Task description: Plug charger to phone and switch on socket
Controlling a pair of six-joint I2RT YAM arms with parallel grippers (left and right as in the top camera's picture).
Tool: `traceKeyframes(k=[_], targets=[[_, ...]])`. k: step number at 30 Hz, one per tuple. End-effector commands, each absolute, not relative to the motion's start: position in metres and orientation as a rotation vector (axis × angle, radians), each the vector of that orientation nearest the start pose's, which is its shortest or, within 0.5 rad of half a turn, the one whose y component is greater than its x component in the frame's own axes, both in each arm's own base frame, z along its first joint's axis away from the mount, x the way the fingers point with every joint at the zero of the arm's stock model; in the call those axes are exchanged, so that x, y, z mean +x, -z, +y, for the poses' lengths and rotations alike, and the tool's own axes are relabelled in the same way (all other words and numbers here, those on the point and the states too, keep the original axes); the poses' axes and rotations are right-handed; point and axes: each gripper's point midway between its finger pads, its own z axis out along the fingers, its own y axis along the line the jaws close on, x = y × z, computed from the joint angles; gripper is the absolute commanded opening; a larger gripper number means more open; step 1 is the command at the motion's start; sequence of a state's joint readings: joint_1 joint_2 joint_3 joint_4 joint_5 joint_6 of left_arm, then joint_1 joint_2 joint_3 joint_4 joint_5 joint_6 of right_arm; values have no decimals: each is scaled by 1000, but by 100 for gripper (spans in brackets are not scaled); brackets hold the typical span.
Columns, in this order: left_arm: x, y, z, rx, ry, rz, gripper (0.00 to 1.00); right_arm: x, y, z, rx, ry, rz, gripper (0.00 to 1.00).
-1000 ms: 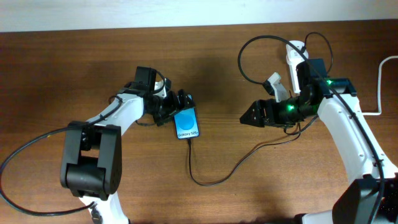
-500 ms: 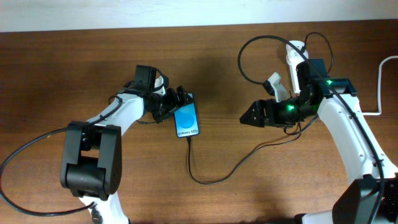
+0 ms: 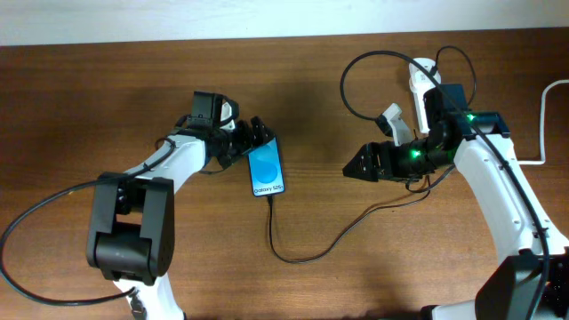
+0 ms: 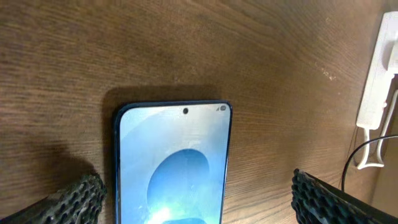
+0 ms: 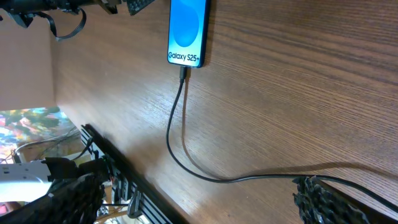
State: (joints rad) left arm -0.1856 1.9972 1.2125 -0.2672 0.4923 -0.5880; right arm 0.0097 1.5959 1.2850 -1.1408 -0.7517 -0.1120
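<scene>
The phone [image 3: 267,171] lies flat on the wooden table with its bright blue screen up; it also shows in the left wrist view [image 4: 173,162] and the right wrist view [image 5: 188,28]. The charger's thin black cable [image 3: 307,256] has its tip in the phone's near end [image 5: 182,73] and runs right under the right arm. My left gripper [image 3: 260,135] is open, its fingers on either side of the phone's far end [image 4: 196,182], not touching it. My right gripper [image 3: 354,167] is open and empty over the table [image 5: 193,194]. The white socket [image 3: 418,78] lies at the back right, partly hidden by the right arm.
A thick white cord [image 3: 544,124] runs along the right edge. The black cable loops at the back [image 3: 348,89] beside the socket. The socket's end shows at the right of the left wrist view [image 4: 378,81]. The table's front edge shows in the right wrist view [image 5: 118,168].
My left gripper has drawn back a little towards the phone's far end. The phone, cable and right arm have stayed put.
</scene>
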Motion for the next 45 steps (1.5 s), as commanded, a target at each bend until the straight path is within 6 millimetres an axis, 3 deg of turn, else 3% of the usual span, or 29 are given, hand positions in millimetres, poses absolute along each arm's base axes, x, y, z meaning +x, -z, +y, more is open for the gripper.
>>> traceKeyframes(k=[1, 3, 7, 11, 15, 19, 21, 25, 28, 31, 36, 40, 45], targets=[[425, 2, -156, -418, 873, 2742, 99, 302, -168, 118, -256, -1067, 2752, 98], [430, -1, -152, -425, 880, 2724, 100, 303, -167, 116, -254, -1046, 2761, 98], [439, -31, -146, -429, 999, 2674, 100, 303, -165, 115, -253, -1033, 2767, 98], [420, -83, -125, -298, 867, 2664, 99, 303, -165, 115, -254, -1032, 2766, 98], [378, -129, -88, -299, 568, 2703, 99, 303, -165, 114, -254, -1025, 2768, 98], [317, -168, -50, -371, 294, 2735, 100, 304, -160, 109, -253, -969, 2791, 98], [277, -188, -29, -401, 153, 2741, 100, 304, -159, 108, -251, -955, 2797, 98], [212, -221, -11, -415, 69, 2700, 100, 304, -155, 102, -249, -891, 2820, 98], [185, -232, -9, -412, 79, 2671, 100, 302, -151, 101, -245, -885, 2833, 98], [138, -246, -4, -403, 103, 2592, 99, 297, -141, 101, -237, -893, 2850, 98], [75, -248, 1, -423, 143, 2490, 99, 297, -139, 101, -237, -898, 2848, 98], [48, -254, 4, -418, 198, 2319, 99, 295, -139, 101, -234, -901, 2856, 99], [28, -252, 6, -404, 237, 2184, 99, 295, -139, 101, -234, -900, 2856, 98]])
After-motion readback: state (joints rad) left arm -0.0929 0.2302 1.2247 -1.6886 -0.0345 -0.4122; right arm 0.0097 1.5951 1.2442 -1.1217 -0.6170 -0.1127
